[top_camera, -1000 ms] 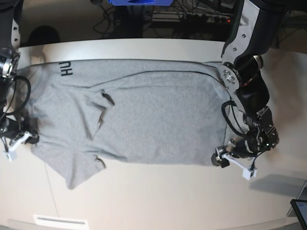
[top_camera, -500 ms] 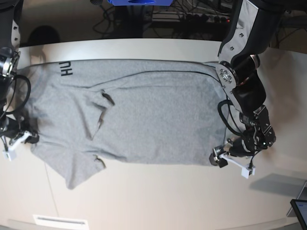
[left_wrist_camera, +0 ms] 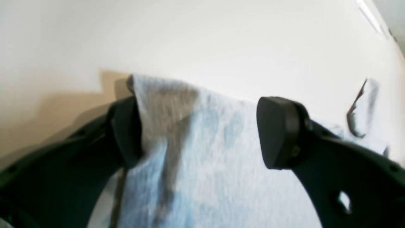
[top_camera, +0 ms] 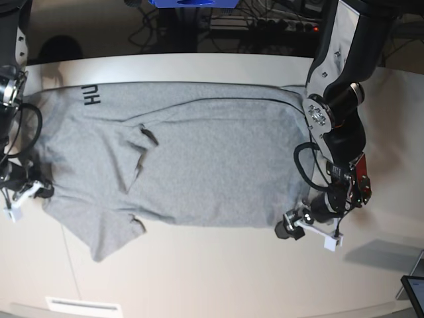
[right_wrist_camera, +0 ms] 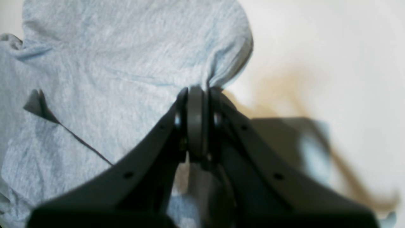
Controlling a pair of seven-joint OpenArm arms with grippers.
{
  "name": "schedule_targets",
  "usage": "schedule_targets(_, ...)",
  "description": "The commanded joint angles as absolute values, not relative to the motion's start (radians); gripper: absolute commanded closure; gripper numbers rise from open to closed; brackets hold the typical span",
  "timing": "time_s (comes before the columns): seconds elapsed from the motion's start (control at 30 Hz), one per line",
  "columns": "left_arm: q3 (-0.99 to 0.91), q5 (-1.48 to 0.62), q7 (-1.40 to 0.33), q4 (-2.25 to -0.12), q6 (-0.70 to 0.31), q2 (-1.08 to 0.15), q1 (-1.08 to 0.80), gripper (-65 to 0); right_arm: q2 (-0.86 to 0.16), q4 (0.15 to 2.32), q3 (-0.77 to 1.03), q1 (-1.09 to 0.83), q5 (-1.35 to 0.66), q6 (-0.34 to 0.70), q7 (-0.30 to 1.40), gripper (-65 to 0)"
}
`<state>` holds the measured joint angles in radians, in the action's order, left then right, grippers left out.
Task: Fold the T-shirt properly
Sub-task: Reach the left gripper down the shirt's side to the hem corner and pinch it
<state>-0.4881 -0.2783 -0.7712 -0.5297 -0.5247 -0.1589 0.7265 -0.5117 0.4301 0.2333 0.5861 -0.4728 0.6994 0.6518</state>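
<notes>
The heather-grey T-shirt point(top_camera: 199, 159) lies spread across the white table point(top_camera: 218, 278), creased in the middle, with black letters point(top_camera: 91, 97) at its far left corner. My left gripper point(top_camera: 306, 232) stands open at the shirt's near right corner. In the left wrist view that corner of the T-shirt point(left_wrist_camera: 196, 177) lies between the spread fingers point(left_wrist_camera: 278, 133), brushing the left one. My right gripper point(top_camera: 26, 193) is at the shirt's left edge. The right wrist view shows that gripper point(right_wrist_camera: 197, 95) shut on a pinched fold of the T-shirt point(right_wrist_camera: 110, 63).
A dark screen corner point(top_camera: 414, 291) pokes in at the near right. A white strip point(top_camera: 83, 306) lies on the table's near left edge. Cables and a power strip point(top_camera: 265, 26) run behind the far edge, beside a blue object point(top_camera: 192, 3).
My left arm has slid leftwards in the base view, bringing its open gripper over the shirt's near right corner. The right arm and the shirt have stayed put.
</notes>
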Motion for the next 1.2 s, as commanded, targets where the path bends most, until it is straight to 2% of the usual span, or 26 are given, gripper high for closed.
schedule_targets(0.0,-0.486,-0.272,-0.78,-0.527,-0.522,-0.162,0.753,-52.9,-0.53,0.443,0.236,0.602,-0.46,0.698,0.668,-3.5)
schedule_targets(0.2,-0.486,-0.272,-0.78,-0.524,-0.522,-0.162,0.751,-52.2,-0.53,0.443,0.237,0.602,-0.46,0.698,0.668,-3.5)
schedule_targets(0.23,-0.486,-0.272,-0.779,-0.526,-0.522,-0.163,0.751,-50.1,-0.53,0.443,0.237,0.602,-0.46,0.698,0.668,-3.5)
schedule_targets(0.33,-0.486,-0.272,-0.779,-0.526,-0.522,-0.18,0.748,-36.4,-0.53,0.443,0.237,0.602,-0.46,0.698,0.668,-3.5)
schedule_targets(0.47,-0.484,-0.271,-0.779,-0.526,-0.522,-0.199,0.742,-14.9,-0.53,0.443,0.237,0.596,-0.46,0.698,0.668,-3.5)
schedule_targets(0.53,-0.484,-0.271,-0.776,-0.526,-0.522,-0.2,0.742,-8.6,-0.527,0.443,0.237,0.596,-0.46,0.698,0.668,-3.5)
schedule_targets(0.8,-0.484,-0.147,-0.75,-0.541,-0.527,-0.206,0.74,-7.9,-0.522,0.444,0.232,0.596,-0.46,0.698,0.665,-3.5)
schedule_targets(0.97,-0.483,-0.107,-0.733,-0.61,-0.527,-0.188,0.719,-6.9,-0.522,0.518,0.231,0.564,-0.46,0.698,0.63,-3.5)
schedule_targets(1.17,-0.309,-0.12,-0.734,-0.691,-0.527,-0.182,0.693,-6.0,-0.521,0.651,0.231,0.509,-0.46,0.698,0.605,-3.5)
